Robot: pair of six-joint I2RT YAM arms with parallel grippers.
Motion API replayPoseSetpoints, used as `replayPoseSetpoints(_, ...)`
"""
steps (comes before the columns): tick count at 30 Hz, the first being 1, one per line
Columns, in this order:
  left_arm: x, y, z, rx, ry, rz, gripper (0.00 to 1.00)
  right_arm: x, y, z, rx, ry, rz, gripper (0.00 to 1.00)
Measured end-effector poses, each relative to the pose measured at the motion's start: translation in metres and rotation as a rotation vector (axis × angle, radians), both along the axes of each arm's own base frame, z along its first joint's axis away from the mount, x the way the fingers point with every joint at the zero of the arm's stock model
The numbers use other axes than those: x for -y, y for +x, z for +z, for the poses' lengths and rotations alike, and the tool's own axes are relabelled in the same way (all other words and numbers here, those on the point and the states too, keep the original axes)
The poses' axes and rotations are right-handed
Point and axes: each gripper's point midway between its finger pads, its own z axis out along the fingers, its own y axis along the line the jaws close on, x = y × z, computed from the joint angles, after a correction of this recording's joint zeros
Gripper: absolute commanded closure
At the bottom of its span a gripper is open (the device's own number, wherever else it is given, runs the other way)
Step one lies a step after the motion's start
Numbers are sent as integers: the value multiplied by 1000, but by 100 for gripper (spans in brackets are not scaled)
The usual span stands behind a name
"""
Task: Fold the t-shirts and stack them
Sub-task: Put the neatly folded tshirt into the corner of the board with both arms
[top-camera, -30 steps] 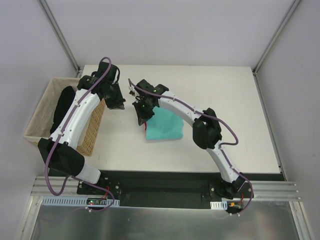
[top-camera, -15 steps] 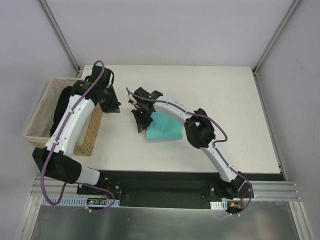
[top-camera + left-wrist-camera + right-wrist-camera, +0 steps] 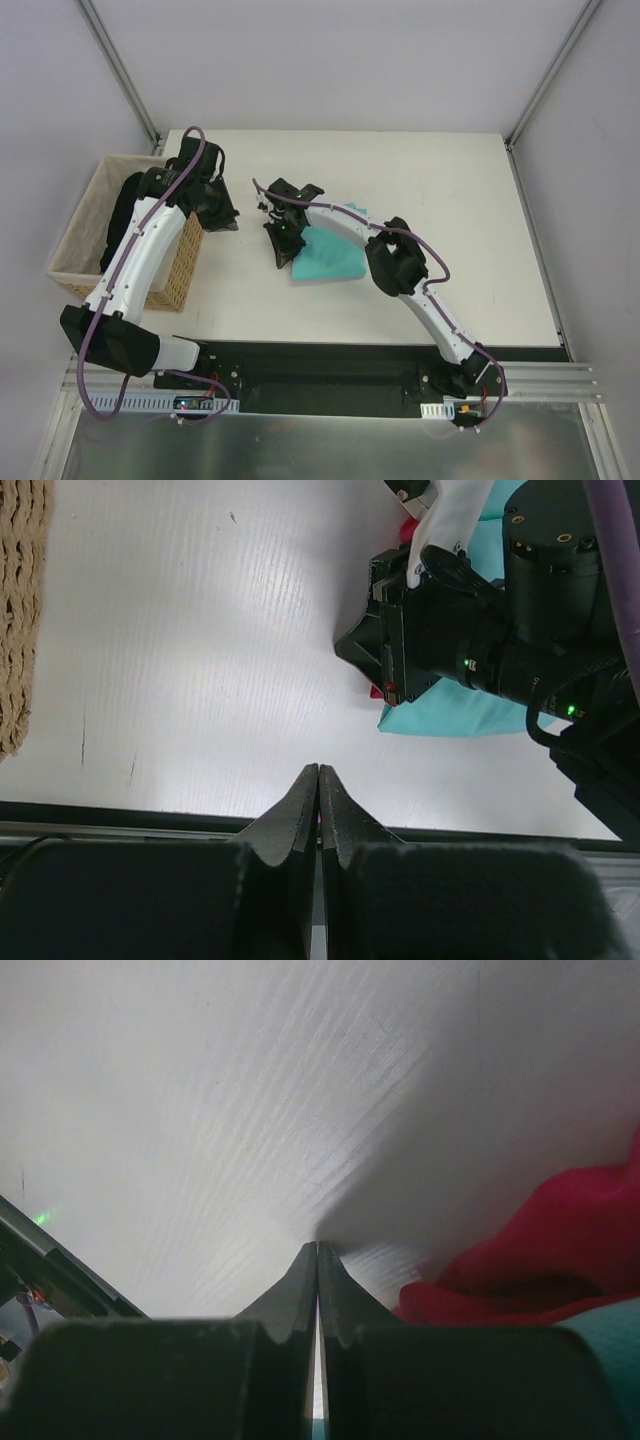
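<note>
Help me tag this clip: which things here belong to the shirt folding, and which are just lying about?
Job:
- teal shirt
- pink shirt

Lying about:
- basket
- dark bundle in it, too unclear to identify

A woven basket (image 3: 185,262) stood at the left edge of the white worktop (image 3: 450,200), near its far corner, with something dark (image 3: 122,215) inside.

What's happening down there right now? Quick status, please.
Left gripper shut above table. Right gripper shut beside teal shirt; pink shirt peeking from its edge. Nothing blocking.
</note>
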Motion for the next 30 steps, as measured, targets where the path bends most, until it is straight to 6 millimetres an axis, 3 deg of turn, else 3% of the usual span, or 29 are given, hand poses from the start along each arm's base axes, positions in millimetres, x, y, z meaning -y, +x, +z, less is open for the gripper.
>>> replayPoseSetpoints(12, -1, 3, -5, -21, 3, 4, 100, 10, 16, 0, -4, -2, -45, 99)
replayPoseSetpoints(30, 3, 14, -14, -55, 5, -3, 100, 54, 60, -2, 2, -39, -174, 99)
